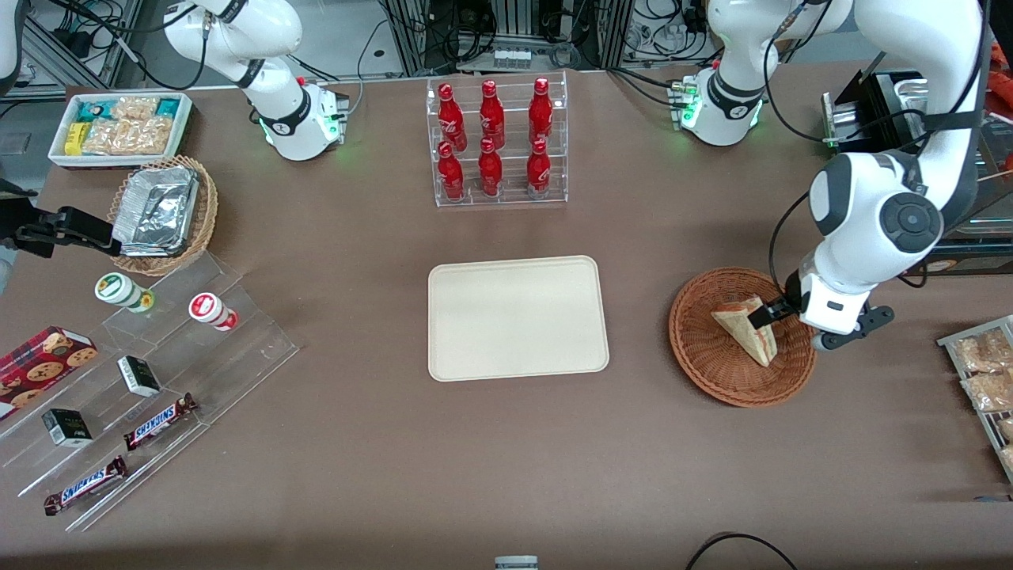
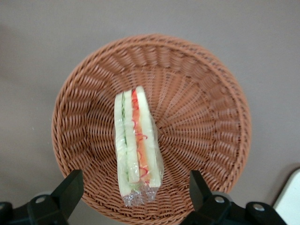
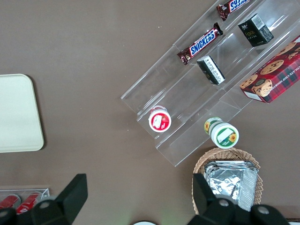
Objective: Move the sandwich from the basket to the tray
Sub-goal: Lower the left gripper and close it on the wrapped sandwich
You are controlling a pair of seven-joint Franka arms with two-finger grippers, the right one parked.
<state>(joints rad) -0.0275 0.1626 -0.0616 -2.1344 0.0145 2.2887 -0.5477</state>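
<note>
The sandwich (image 1: 748,326), a clear-wrapped wedge of white bread, lies in the reddish-brown wicker basket (image 1: 712,368) toward the working arm's end of the table. In the left wrist view the sandwich (image 2: 136,140) shows its green and red-orange filling edge, resting on the basket's weave (image 2: 201,117). My left gripper (image 1: 774,313) hangs well above the basket, over the sandwich's wide end. It is open and empty (image 2: 135,183), with one black finger (image 2: 70,187) on each side of the wrapped end, not touching it. The cream tray (image 1: 518,317) lies bare at the table's middle, beside the basket.
A clear rack of red bottles (image 1: 497,142) stands farther from the front camera than the tray. Bagged snacks (image 1: 985,372) lie at the working arm's table edge. A tan basket with foil containers (image 1: 162,210), a white snack bin (image 1: 119,127) and acrylic steps with candy (image 1: 150,380) lie toward the parked arm's end.
</note>
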